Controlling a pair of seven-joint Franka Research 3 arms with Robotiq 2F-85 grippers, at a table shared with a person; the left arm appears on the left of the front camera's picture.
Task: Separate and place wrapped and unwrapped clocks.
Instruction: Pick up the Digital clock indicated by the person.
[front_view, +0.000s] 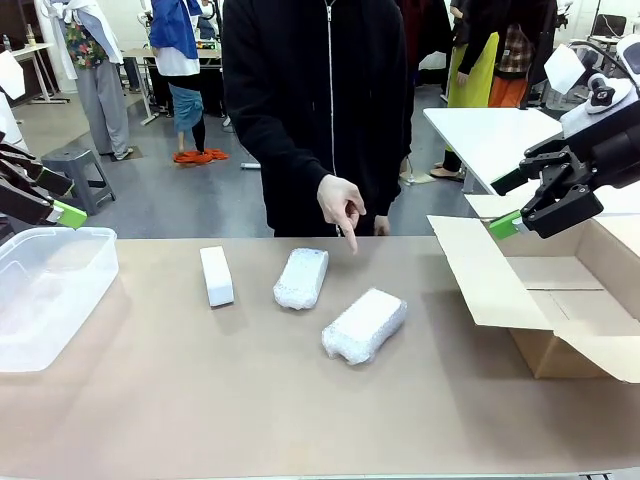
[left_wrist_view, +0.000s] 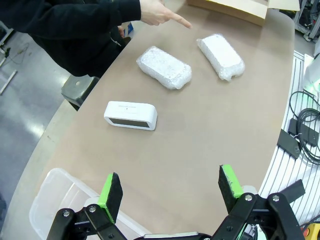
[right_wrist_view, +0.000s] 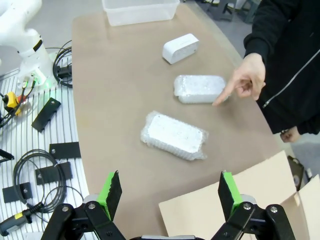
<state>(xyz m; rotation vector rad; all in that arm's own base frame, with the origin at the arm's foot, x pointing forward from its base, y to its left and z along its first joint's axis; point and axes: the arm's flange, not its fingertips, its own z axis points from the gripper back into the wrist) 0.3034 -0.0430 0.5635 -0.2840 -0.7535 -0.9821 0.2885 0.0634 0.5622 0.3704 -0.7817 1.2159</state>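
unwrapped clock (front_view: 217, 276): this smooth white block lies flat on the table (front_view: 200, 400), toward my left side and apart from the two bundles.
middle wrapped clock (front_view: 301, 278): a bubble-wrap bundle just beside the block, not touching it, with its long side running away from me.
near wrapped clock (front_view: 364, 326): the second bundle, closer to my edge and more to the right, lying diagonally and apart from the middle one.
person's hand (front_view: 342, 205): one finger points toward the near wrapped clock; the fingertip does not touch the wrap.
containers: a clear plastic bin (front_view: 95, 240) is at my left and a cardboard box (front_view: 560, 300) with its flaps open is at my right.
step in hand: I judge that no pick has begun, and the pointed bundle seems the first one to take.
how to do it well: I would wait until the hand is away, come down from above, turn the wrist so the pads close across the short width at mid-length, and squeeze gently, because the wrap is soft and may slip.
left gripper (left_wrist_view: 170, 192): jaws spread wide with nothing between the pads; it hovers over the bin's edge and touches nothing.
right gripper (right_wrist_view: 170, 192): jaws equally wide and holding nothing; it hovers over a box flap.
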